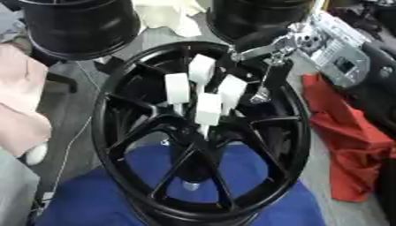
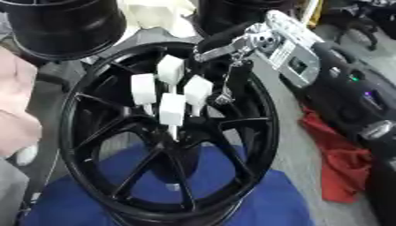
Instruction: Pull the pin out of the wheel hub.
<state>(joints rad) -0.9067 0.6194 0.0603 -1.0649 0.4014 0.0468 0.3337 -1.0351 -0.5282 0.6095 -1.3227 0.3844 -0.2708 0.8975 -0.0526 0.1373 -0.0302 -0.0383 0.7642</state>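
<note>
The wheel hub is cut off at the bottom edge, its lower rim out of sight. The white pins blur at their bases, so how deep they sit cannot be told. The right robot hand is smeared; its finger posture is unclear. Two black drums at the far side are cropped by the top edge.

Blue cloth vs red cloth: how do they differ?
The blue cloth lies under the black wheel, showing between its spokes; the red cloth lies beside the wheel on its right, nothing on it. The blue one lies fairly flat and nearer the camera; the red one is crumpled into folds. Both are plain, single-colour fabric on the work surface.
</note>
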